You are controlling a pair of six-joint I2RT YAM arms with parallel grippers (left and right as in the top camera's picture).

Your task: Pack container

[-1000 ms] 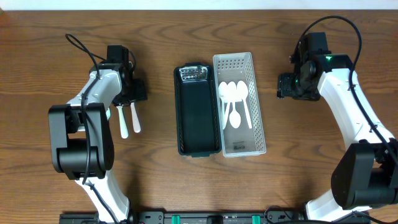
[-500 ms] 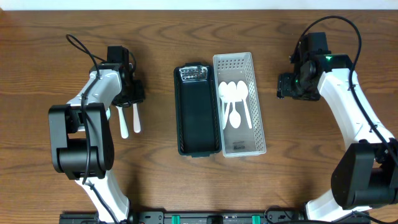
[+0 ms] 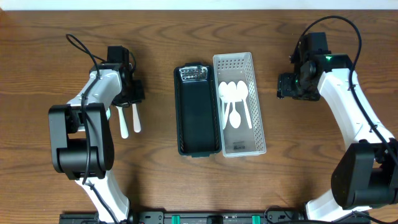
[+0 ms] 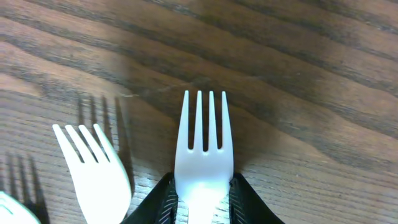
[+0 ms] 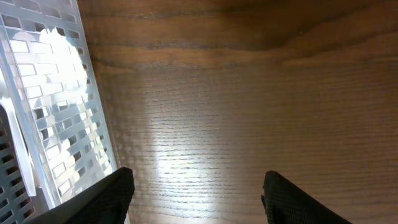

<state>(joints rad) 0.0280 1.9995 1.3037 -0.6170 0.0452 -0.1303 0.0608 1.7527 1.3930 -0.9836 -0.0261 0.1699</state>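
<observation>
A white plastic fork (image 4: 202, 143) lies on the wooden table between the jaws of my left gripper (image 4: 202, 202), which is shut on its neck. In the overhead view this fork (image 3: 135, 118) lies below the left gripper (image 3: 129, 98). A second white fork (image 4: 93, 171) lies just left of it (image 3: 123, 122). An open black container (image 3: 198, 118) sits at the table's middle. My right gripper (image 5: 196, 193) is open and empty, well above bare table to the right of the white basket (image 5: 56, 112).
The white perforated basket (image 3: 239, 134) stands against the right side of the black container and holds several white spoons (image 3: 233, 99). A shiny small item (image 3: 193, 74) lies at the black container's far end. The right gripper (image 3: 287, 86) is right of the basket.
The left gripper shifted slightly left over the fork's handle. The right arm has not moved.
</observation>
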